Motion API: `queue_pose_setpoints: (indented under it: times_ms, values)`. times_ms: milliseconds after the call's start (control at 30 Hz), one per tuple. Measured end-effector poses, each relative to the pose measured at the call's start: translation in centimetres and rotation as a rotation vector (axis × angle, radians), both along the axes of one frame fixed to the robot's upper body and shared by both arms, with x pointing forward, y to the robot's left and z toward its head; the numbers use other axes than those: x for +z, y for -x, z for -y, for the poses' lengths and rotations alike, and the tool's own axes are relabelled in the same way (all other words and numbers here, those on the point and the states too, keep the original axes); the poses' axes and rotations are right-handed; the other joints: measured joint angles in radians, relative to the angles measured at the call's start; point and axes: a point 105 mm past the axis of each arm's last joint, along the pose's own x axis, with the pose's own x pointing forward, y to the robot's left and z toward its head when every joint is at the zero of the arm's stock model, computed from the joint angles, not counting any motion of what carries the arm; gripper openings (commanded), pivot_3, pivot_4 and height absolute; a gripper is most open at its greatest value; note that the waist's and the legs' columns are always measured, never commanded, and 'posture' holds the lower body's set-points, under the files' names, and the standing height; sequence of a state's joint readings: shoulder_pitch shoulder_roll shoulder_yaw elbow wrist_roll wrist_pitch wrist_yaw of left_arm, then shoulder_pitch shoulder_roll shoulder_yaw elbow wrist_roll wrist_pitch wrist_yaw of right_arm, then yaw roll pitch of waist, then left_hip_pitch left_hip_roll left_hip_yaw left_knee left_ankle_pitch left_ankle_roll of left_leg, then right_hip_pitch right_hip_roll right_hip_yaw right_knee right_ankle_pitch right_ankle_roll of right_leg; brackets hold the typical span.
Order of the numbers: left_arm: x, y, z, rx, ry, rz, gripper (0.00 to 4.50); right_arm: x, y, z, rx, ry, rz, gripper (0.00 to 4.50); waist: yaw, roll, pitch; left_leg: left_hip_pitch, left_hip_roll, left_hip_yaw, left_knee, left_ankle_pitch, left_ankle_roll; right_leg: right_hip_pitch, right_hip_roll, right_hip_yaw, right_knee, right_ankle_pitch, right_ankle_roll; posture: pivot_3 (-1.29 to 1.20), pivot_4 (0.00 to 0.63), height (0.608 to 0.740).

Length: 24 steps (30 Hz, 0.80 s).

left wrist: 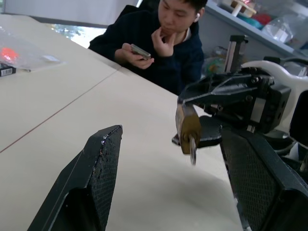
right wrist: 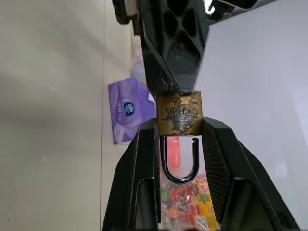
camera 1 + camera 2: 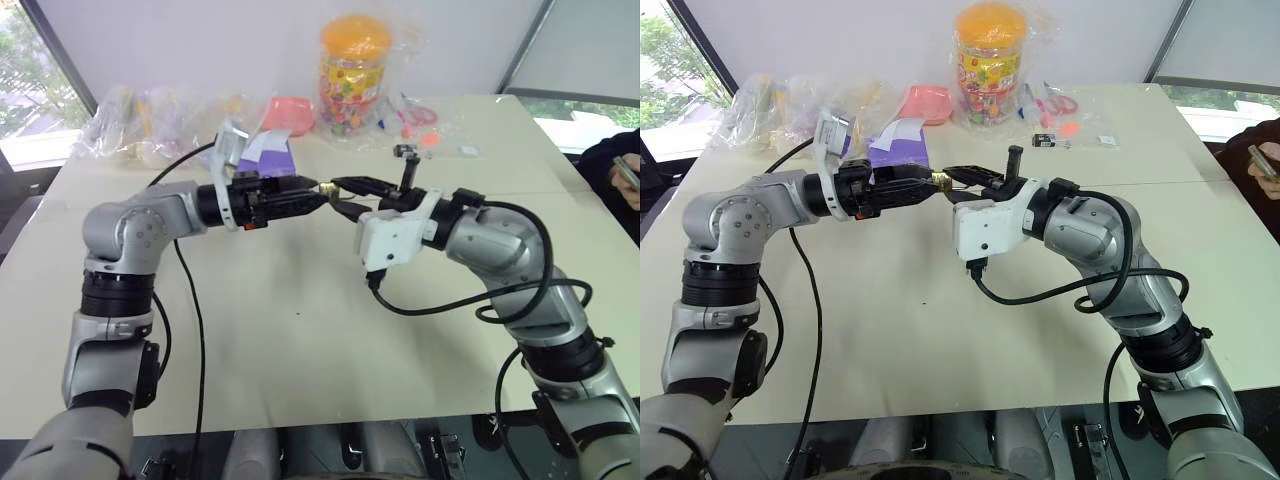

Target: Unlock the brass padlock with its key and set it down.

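Note:
My right gripper (image 2: 179,122) is shut on the brass padlock (image 2: 179,119), pinching its body from both sides above the table. The silver shackle (image 2: 178,166) points back toward the wrist, and one of its legs ends free just short of the body. The key (image 1: 192,150) sticks out of the padlock (image 1: 186,126) at its other end. My left gripper (image 1: 169,131) faces it with its jaws open, one finger on each side of the key and clear of it. From the head, both grippers meet at the padlock (image 3: 325,187) over the table's middle.
A candy jar (image 3: 355,70), clear plastic bags (image 3: 150,120), a red tray (image 3: 290,112) and a purple packet (image 3: 270,152) line the table's far side. A small black object (image 3: 405,150) lies behind the grippers. A seated person (image 1: 159,43) holds a phone at the right edge.

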<state>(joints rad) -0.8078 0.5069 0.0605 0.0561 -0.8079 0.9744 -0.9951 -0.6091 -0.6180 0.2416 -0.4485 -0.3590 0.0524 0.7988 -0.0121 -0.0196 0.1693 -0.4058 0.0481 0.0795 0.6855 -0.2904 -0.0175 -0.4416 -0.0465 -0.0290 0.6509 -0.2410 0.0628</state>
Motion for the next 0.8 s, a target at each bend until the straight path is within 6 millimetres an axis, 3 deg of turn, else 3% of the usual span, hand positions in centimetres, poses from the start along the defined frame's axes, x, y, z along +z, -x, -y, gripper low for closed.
queue_pose_setpoints:
  times_ms: [167, 300, 467, 700, 800]
  values:
    - [0.16, 0.23, 0.39, -0.011, 0.004, 0.007, 3.38, -0.25, 0.12, -0.18, 0.009, 0.019, 0.004, 0.65, 0.000, 0.000, 0.000, 0.000, 0.000, 0.000, 0.000, 0.000, 0.000, 0.000, 0.000, 0.000, 0.000, 0.000, 0.000, 0.00, 0.150, 0.740]
    - [0.03, 0.27, 0.72, -0.017, 0.003, 0.005, 2.12, -0.27, 0.14, -0.17, 0.010, 0.024, 0.007, 0.65, 0.001, 0.000, 0.000, 0.000, 0.000, 0.000, 0.000, 0.000, 0.000, 0.000, 0.000, 0.000, 0.000, 0.000, 0.000, 0.00, 0.150, 0.740]
    - [0.01, 0.36, 0.91, -0.027, -0.002, 0.009, 0.02, -0.32, 0.08, -0.11, 0.005, 0.028, 0.005, 0.65, 0.001, 0.000, 0.000, 0.000, 0.000, 0.000, 0.000, 0.000, 0.000, 0.000, 0.000, 0.000, 0.000, 0.000, 0.000, 0.00, 0.150, 0.740]
    - [-0.03, 0.38, 0.88, -0.031, -0.019, 0.029, 0.02, -0.38, 0.08, -0.15, 0.006, 0.031, 0.004, 0.65, 0.001, 0.000, 0.000, 0.000, 0.000, 0.000, 0.000, 0.000, 0.000, 0.000, 0.000, 0.000, 0.000, 0.000, 0.000, 0.00, 0.150, 0.740]
    - [-0.20, 0.46, 0.77, -0.039, -0.038, 0.035, 0.00, -0.42, 0.11, -0.28, 0.012, 0.025, -0.006, 2.19, 0.001, 0.000, 0.000, 0.000, 0.000, 0.000, 0.000, 0.000, 0.000, 0.000, 0.000, 0.000, 0.000, 0.000, 0.000, 0.00, 0.150, 0.740]
